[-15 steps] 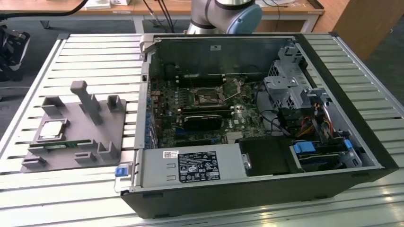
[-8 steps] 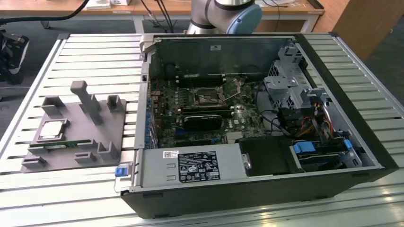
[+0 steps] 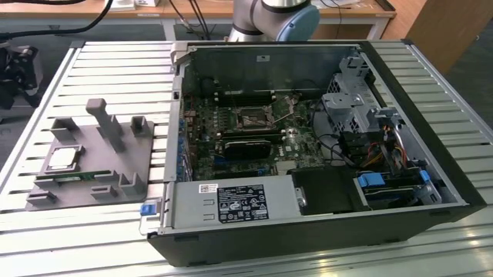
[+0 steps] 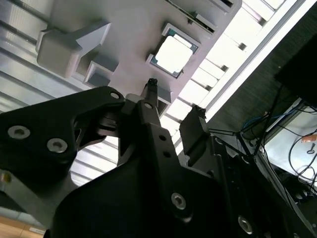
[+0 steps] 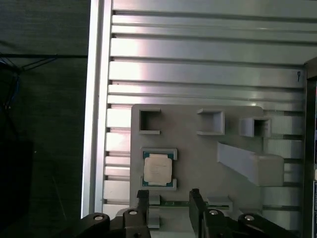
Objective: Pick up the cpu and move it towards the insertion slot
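Observation:
The cpu (image 3: pixel 64 158) lies flat in a pocket of the grey holder (image 3: pixel 131 151), at the exterior view's left on the slatted table. Both wrist views look down on it from well above: a silver square with a dark green-blue rim (image 5: pixel 158 168) (image 4: pixel 172 53) on the holder (image 5: pixel 198 146) (image 4: pixel 129 29). My gripper (image 5: pixel 169 202) (image 4: pixel 173 99) hangs open above the holder's edge, a little to one side of the chip, holding nothing. The insertion slot (image 3: pixel 252 120), a silvery frame with a dark centre, sits on the board inside the open computer case (image 3: pixel 400 104).
A narrow green memory stick (image 3: pixel 77 178) lies in the holder beside the chip. An upright grey post (image 3: pixel 99 112) rises from the holder. Inside the case are a long black card (image 3: pixel 246 149), cables and a drive cage (image 3: pixel 347 107). The arm's base (image 3: pixel 277 17) stands behind the case.

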Robot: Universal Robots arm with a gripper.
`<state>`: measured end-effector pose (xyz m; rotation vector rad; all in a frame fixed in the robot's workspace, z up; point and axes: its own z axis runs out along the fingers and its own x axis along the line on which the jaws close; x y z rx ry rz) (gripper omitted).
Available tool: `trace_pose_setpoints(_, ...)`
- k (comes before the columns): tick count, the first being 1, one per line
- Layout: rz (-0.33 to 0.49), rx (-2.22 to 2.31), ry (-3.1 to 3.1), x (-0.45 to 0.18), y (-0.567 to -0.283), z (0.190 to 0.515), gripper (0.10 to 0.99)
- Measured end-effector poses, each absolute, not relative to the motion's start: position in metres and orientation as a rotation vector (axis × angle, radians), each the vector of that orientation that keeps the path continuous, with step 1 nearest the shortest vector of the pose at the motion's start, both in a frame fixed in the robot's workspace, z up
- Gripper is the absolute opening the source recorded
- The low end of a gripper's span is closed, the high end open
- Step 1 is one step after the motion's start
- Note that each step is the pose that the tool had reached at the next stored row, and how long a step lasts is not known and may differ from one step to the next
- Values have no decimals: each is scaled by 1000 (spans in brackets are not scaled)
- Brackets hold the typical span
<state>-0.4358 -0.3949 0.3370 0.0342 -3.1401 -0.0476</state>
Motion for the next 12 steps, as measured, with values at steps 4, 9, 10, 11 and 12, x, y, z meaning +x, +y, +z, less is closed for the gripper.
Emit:
trace_pose_setpoints(4, -48, 35, -3140, -436, -395, 330, 584)
trace_pose_setpoints(9, -48, 35, -3140, -437, -397, 320, 706)
trace_pose_setpoints(10, -48, 35, -3140, -438, -397, 319, 706)
trace_pose_setpoints(11, -48, 35, -3140, -438, -397, 317, 706)
trace_pose_setpoints(12, -48, 35, -3140, -439, -398, 315, 722)
